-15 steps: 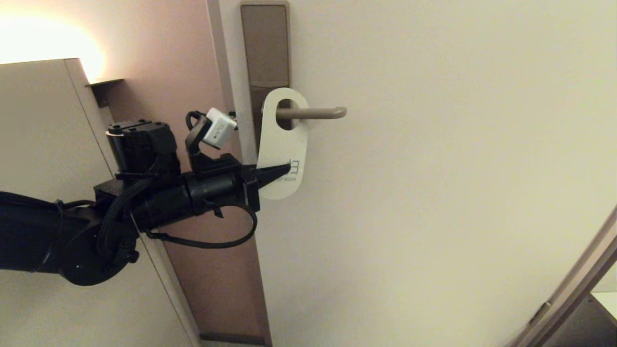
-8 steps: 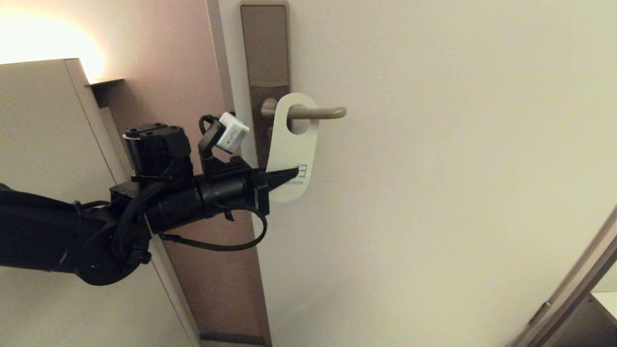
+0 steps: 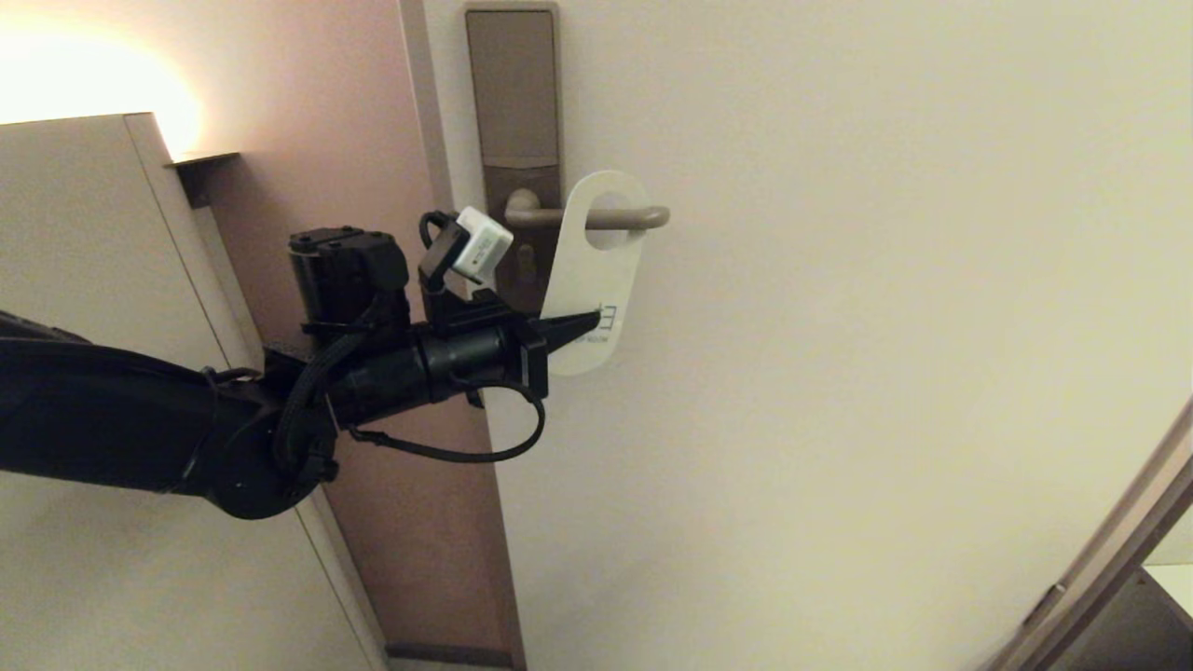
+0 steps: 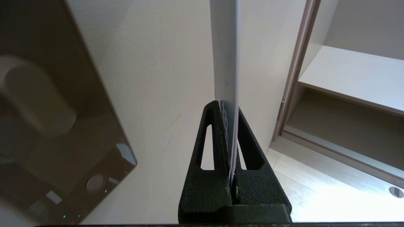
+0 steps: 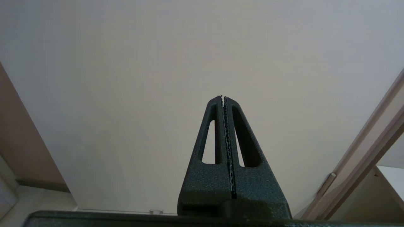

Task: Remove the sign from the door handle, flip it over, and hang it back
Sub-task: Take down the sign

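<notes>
The sign (image 3: 592,280), white side showing, hangs by its oval hole on the door handle (image 3: 643,218), close to the lever's rounded free end. My left gripper (image 3: 589,323) is shut on the sign's lower part, reaching in from the left. In the left wrist view the sign (image 4: 224,63) shows edge-on, pinched between the fingers of the left gripper (image 4: 226,107). The brown lock plate (image 3: 514,112) stands behind the handle. My right gripper (image 5: 223,97) is shut and empty, facing the bare door; it is out of the head view.
The cream door (image 3: 839,373) fills the right. A beige cabinet (image 3: 84,280) stands at the left behind my left arm. A door frame edge (image 3: 1100,540) runs at the lower right, with shelves (image 4: 356,72) beyond.
My left gripper has carried the sign to the right along the handle, from next to the lock plate to near the lever's free end. The left arm has reached further right.
</notes>
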